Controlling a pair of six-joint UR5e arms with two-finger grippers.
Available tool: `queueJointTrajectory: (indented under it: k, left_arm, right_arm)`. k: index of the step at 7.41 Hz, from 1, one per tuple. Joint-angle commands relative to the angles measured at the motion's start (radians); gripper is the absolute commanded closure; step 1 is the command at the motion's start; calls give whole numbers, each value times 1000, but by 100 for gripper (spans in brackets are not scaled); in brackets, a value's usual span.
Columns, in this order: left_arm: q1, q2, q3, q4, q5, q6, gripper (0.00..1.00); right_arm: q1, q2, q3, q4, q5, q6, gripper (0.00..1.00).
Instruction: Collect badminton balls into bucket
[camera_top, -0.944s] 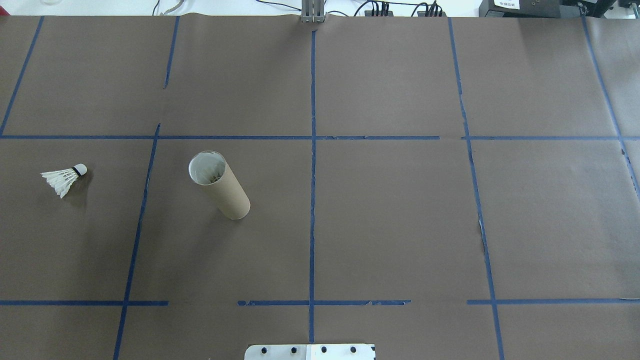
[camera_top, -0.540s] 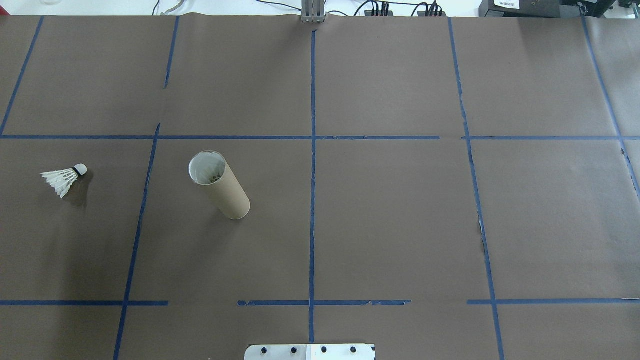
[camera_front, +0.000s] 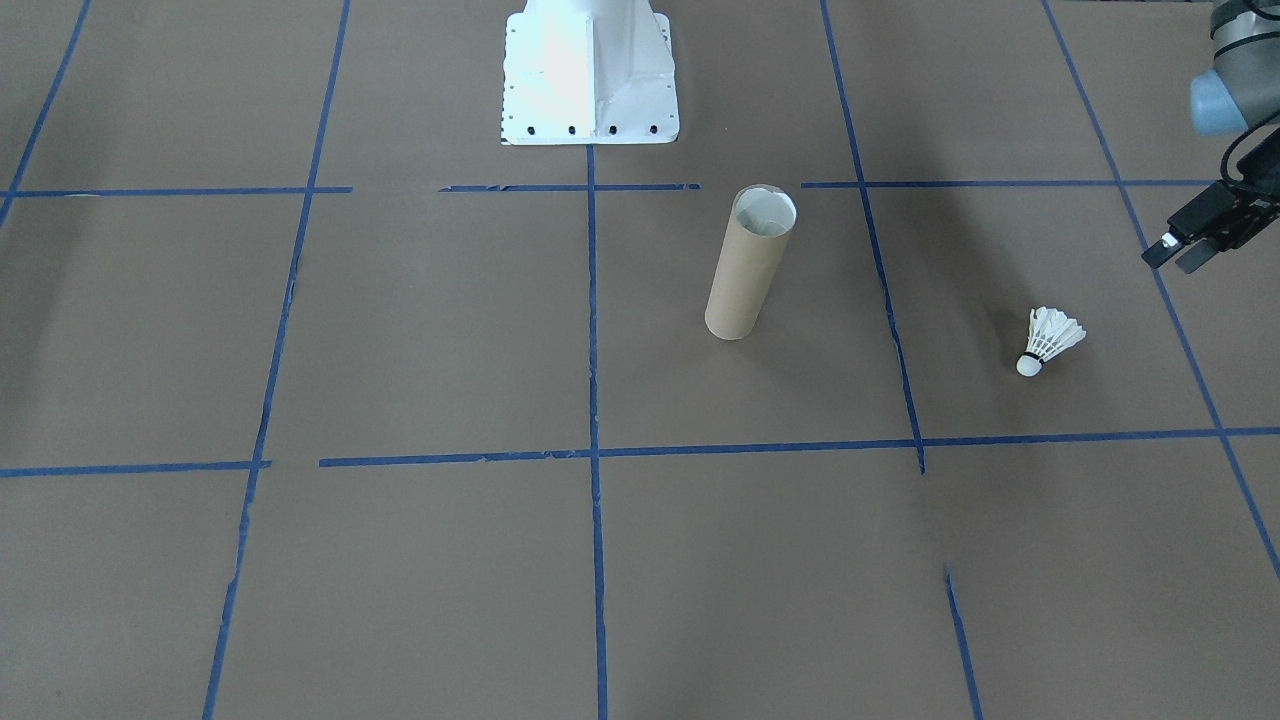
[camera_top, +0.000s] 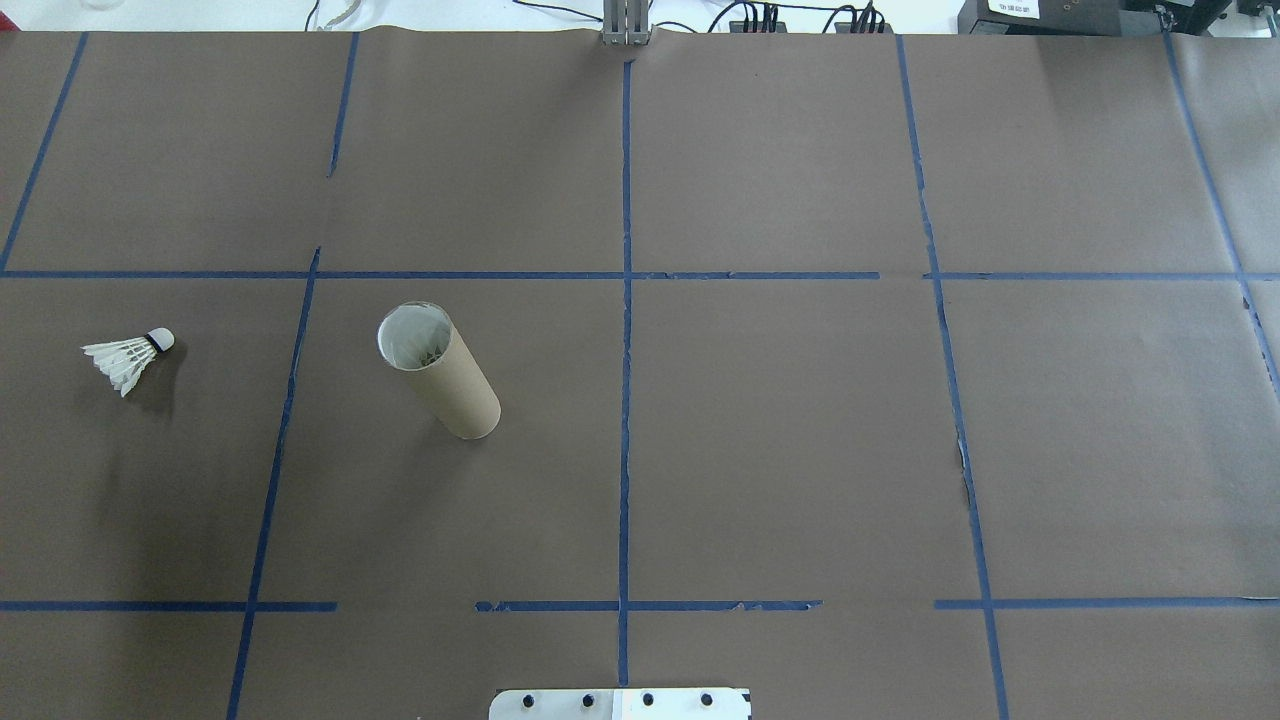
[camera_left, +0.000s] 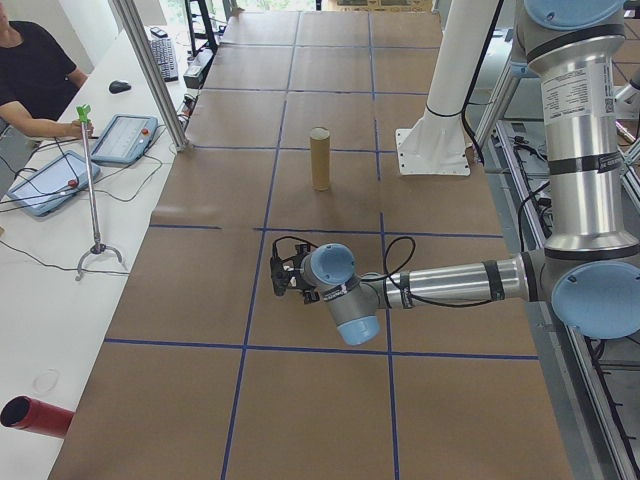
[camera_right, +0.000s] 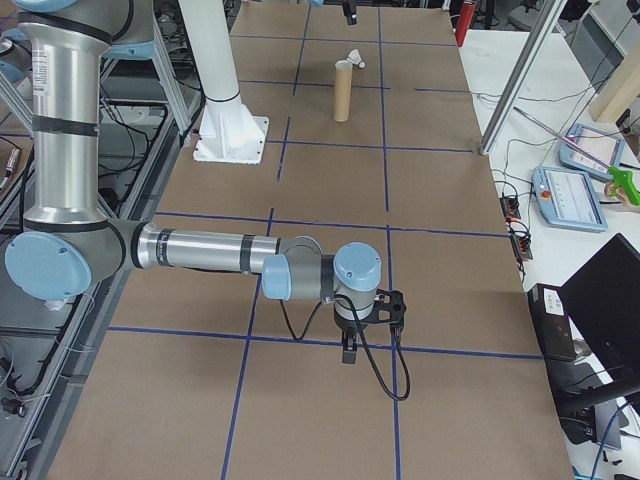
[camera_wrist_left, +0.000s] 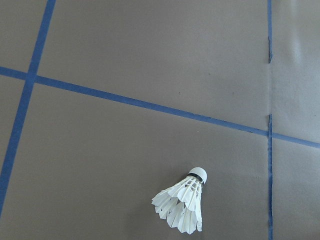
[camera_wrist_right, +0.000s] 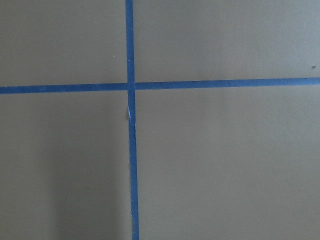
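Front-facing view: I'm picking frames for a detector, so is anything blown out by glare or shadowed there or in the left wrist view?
Front-facing view: the white metal pedestal base is overexposed, its detail washed out; soft dark shadows fall across the brown paper. Left wrist view: evenly lit, the white feather shuttlecock sharp.

Brown paper covers the tabletop (camera_top: 800, 420), gridded with blue tape lines (camera_top: 625, 400). At twelve o'clock, black cables (camera_top: 760, 15) trail along a white ledge. Beside it, a white side desk (camera_left: 60, 260) carries two tablets (camera_left: 122, 138), a person (camera_left: 35, 75) seated there.
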Motion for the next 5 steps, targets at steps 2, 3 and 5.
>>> queueJointTrajectory:
  k: [2, 3, 5]
  left_arm:
    - [146, 0, 2, -112, 166, -310, 0]
    - [178, 0, 21, -172, 225, -403, 0]
    - [247, -29, 113, -270, 351, -461, 0]
  right_arm:
    - [0, 0, 1, 0, 0, 0, 0]
    - [0, 0, 1, 0, 0, 0, 0]
    - [0, 0, 1, 0, 0, 0, 0]
